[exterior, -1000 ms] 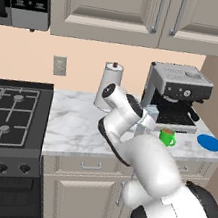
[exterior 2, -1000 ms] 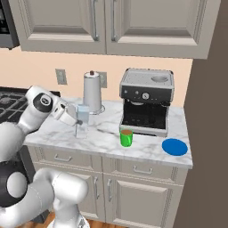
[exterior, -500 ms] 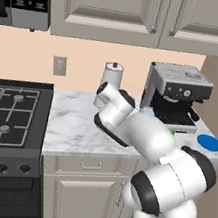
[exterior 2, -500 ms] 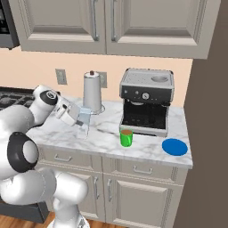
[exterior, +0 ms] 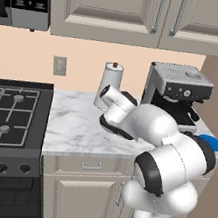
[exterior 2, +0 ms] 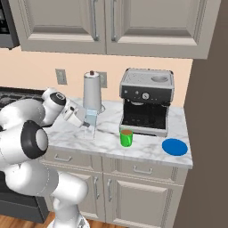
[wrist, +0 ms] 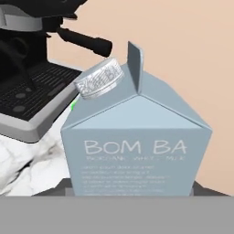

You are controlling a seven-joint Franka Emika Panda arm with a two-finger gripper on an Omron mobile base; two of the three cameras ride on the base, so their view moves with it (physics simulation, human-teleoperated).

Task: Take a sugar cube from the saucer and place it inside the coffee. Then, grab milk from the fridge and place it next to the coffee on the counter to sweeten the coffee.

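Pinching the milk is how my claw stands: in the right base view the pale blue-white carton sits at the very end of my hand, between my jaws, just in front of the tall white paper-towel roll. I cannot tell from that view whether the carton's foot touches the counter or hangs a little above the marble.

In the hand view the milk is close up against me. Its gabled top points up with a ribbed grey cap on the left slope, and pale lettering runs across its front face. My fingertips show at the bottom of that view, one on each side of the carton. Behind the carton, to the upper left, is the dark drip tray and handle of the espresso machine, with veined marble below it.

Over on the counter, the coffee stands upright in front of the espresso machine, its brown surface visible at the rim. It is well apart from the carton, further along the marble. The saucer lies flat beyond the mug, near the end of the counter.

From the left base view, my arm crosses over the counter in front of the paper-towel roll. The saucer peeks out behind my elbow, and the stove lies to the far side.
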